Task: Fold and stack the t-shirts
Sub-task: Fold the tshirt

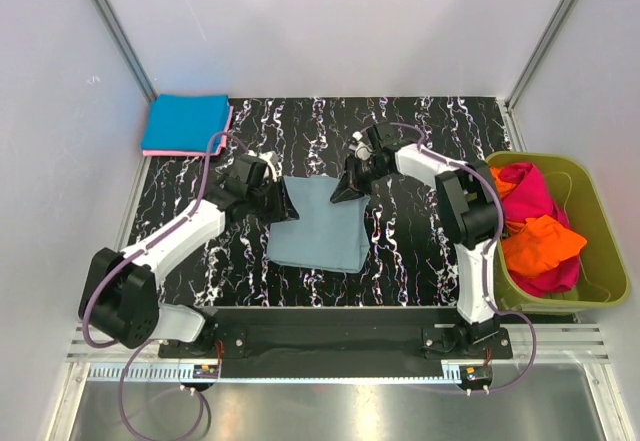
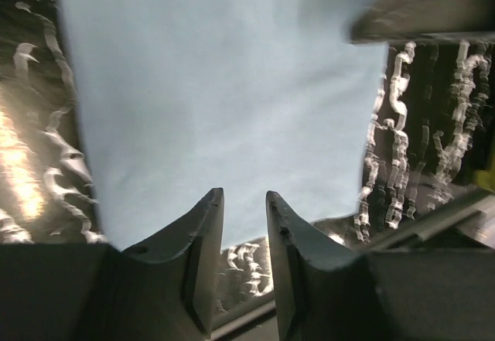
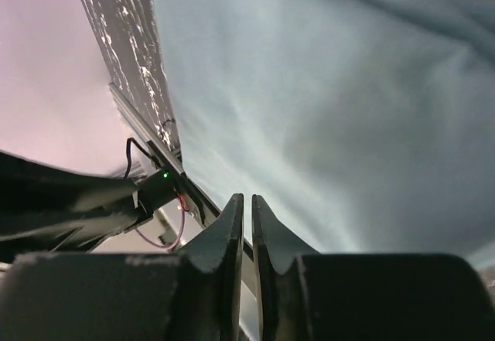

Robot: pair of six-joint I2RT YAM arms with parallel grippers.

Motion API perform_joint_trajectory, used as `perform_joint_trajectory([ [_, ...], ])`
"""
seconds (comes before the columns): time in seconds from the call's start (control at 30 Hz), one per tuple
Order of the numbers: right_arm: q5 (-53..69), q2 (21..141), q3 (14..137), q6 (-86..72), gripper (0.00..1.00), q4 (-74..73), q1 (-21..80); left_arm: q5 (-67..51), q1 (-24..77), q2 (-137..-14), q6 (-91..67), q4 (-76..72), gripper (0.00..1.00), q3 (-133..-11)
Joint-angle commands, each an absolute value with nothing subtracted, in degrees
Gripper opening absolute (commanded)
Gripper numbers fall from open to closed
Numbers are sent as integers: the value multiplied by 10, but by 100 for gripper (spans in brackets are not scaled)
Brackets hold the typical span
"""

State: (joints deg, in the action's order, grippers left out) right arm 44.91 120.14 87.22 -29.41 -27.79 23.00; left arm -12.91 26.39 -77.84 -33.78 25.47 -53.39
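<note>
The dusty grey-blue t-shirt [image 1: 318, 226] lies folded into a rectangle in the middle of the table. My left gripper [image 1: 287, 201] is over the middle of its left side; in the left wrist view the left gripper [image 2: 244, 196] has its fingers parted with nothing between them, and the shirt [image 2: 224, 86] lies just beyond. My right gripper [image 1: 346, 191] is at the shirt's far right corner. In the right wrist view the right gripper [image 3: 244, 199] has its fingers nearly together at the cloth's edge [image 3: 325, 109], and the cloth is smooth at the tips. A bright blue shirt [image 1: 185, 121] lies folded on a pink one [image 1: 228, 129] at the back left.
An olive-green tub [image 1: 600, 296] stands at the right edge and holds crumpled magenta [image 1: 525, 196] and orange [image 1: 540, 243] shirts. The table top [image 1: 420, 251] is black with white marbling. White walls close in the back and both sides.
</note>
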Motion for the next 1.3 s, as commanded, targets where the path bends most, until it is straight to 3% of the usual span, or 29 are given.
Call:
perform_joint_trajectory([
  [0.0,509,1225,905,-277,14,-264,213,-195,265,-744,-378,158,32,-518],
  [0.3,540,1259,829,-265,14,-211,116,-259,274,-745,-411,83,30,-459],
  [0.8,520,1177,835,-327,19,-243,113,-308,417,-940,-425,10,33,-587],
  [1.27,529,1272,882,-340,19,-232,115,-321,477,-1061,-469,-108,31,-539],
])
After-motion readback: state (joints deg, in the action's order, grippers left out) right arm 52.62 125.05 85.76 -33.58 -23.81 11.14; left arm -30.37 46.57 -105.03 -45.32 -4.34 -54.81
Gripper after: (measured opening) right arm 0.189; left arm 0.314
